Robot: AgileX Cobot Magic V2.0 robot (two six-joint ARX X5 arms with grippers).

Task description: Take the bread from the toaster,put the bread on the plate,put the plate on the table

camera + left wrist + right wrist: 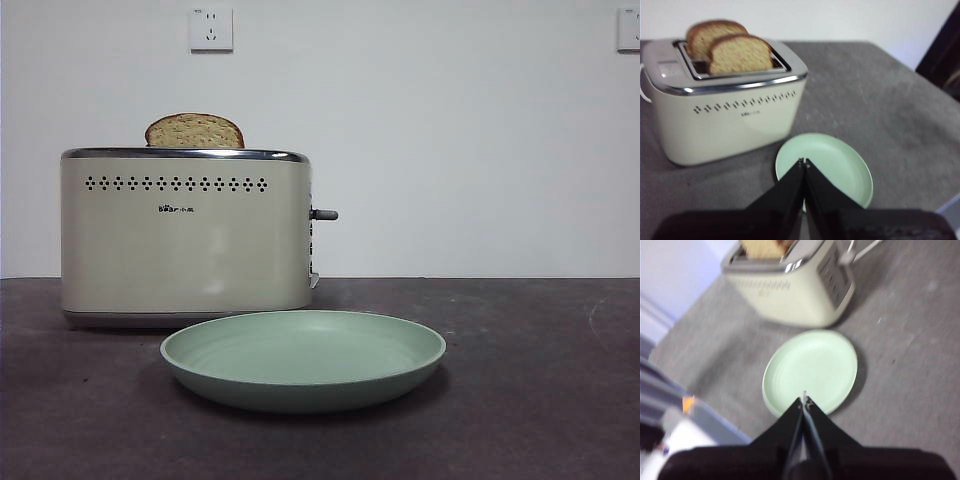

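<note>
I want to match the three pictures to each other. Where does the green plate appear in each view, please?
Front view: the plate lies low in the centre, in front of the toaster.
Left wrist view: the plate is right of centre, low, partly behind the shut left end effector.
Right wrist view: the plate is at the centre, above the shut right end effector.
Shared landmark: the toaster, in all three.

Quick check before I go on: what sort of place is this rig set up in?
Probably a lab bench staged as a kitchen: a boxy cream toaster and a round pale green plate on a bare dark grey matte table, before a plain white wall with a socket.
</note>
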